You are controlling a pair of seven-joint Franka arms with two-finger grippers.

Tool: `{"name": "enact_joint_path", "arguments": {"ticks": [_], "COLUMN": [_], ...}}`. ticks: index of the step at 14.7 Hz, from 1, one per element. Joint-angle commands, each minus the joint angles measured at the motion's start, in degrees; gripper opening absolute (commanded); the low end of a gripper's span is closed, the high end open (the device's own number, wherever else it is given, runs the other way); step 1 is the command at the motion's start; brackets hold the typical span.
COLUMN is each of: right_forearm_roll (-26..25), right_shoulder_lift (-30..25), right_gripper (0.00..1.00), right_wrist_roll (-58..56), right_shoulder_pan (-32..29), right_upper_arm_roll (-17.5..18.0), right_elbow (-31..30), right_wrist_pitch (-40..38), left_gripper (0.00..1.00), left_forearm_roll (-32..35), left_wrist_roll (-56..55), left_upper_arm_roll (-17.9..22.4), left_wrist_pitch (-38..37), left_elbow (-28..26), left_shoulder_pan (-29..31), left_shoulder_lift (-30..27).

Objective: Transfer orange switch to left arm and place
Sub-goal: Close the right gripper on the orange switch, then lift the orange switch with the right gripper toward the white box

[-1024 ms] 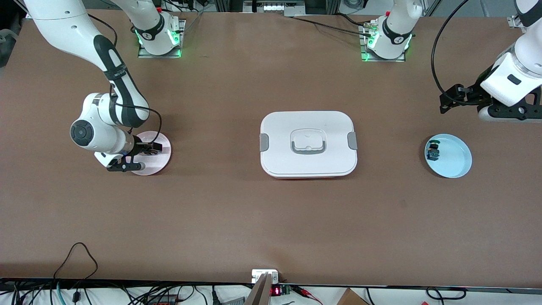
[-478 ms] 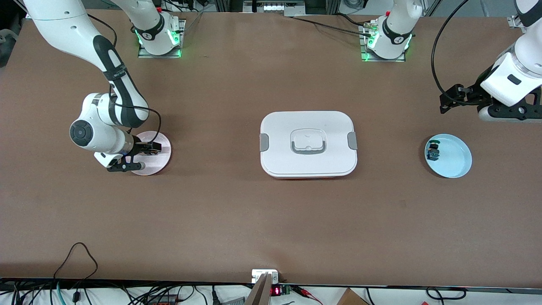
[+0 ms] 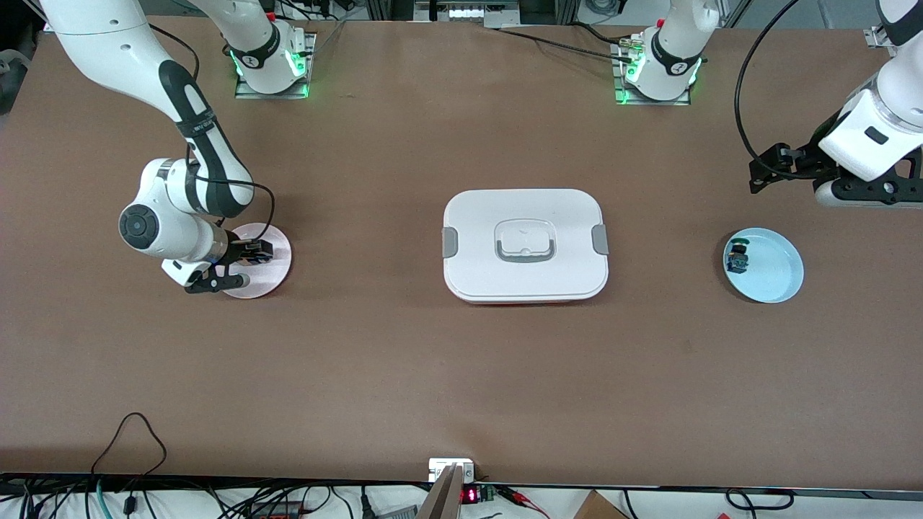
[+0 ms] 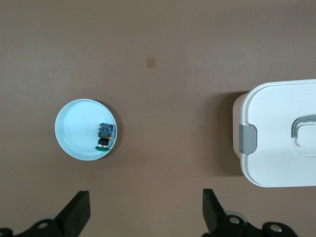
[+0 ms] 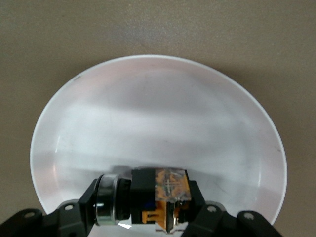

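Observation:
The orange switch (image 5: 159, 196) lies on its side well inside a pink plate (image 3: 272, 271) near the right arm's end of the table. My right gripper (image 5: 145, 203) is down on that plate (image 5: 158, 113) and shut on the switch, one finger at each end of it. In the front view the right gripper (image 3: 245, 264) covers the switch. The white box (image 3: 525, 245) sits in the table's middle, between the two arms. My left gripper (image 3: 862, 193) waits open and empty above the table, near a light blue plate (image 3: 777, 280). In its wrist view the left gripper (image 4: 145, 210) shows wide-apart fingers.
A small switch with a green cap (image 3: 737, 258) lies in the light blue plate (image 4: 79, 129), where it shows again (image 4: 104, 136). The box's clipped end (image 4: 248, 139) is in the left wrist view. Cables run along the table edge nearest the front camera.
The right gripper's fingers have shut on the orange switch at the pink plate. The left arm has not moved.

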Motion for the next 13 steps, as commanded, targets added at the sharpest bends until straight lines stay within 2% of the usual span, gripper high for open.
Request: {"name": "enact_joint_path", "arguments": {"ticks": [1, 5, 7, 13], "right_forearm_roll": [-0.7, -0.6, -0.2, 0.6], "right_shoulder_lift": [-1.8, -3.9, -5.5, -8.3], "right_gripper": [0.14, 0.11, 0.06, 0.02], "right_wrist_roll": [-0.9, -1.1, -2.1, -4.3], "right_shoulder_pan": [0.0, 0.3, 0.5, 2.8], "right_upper_arm_roll": [0.2, 0.3, 0.3, 1.0], "right_elbow": [0.0, 4.3, 7.2, 20.2], "right_wrist_pitch": [-1.2, -9.3, -13.9, -27.3], "left_gripper": [1.0, 1.0, 1.0, 1.0], "left_forearm_roll": [-0.7, -0.7, -0.7, -0.7], "left_wrist_roll": [-0.6, -0.6, -0.6, -0.6], "left_upper_arm_roll": [0.1, 0.1, 0.0, 0.0], "left_wrist_pitch": [-0.1, -0.1, -0.1, -0.1], "left_elbow": [0.0, 0.0, 0.0, 0.0], "left_shoulder_pan": [0.2, 0.1, 0.1, 0.1], "left_shoulder_lift": [-0.7, -0.7, -0.7, -0.7]}}
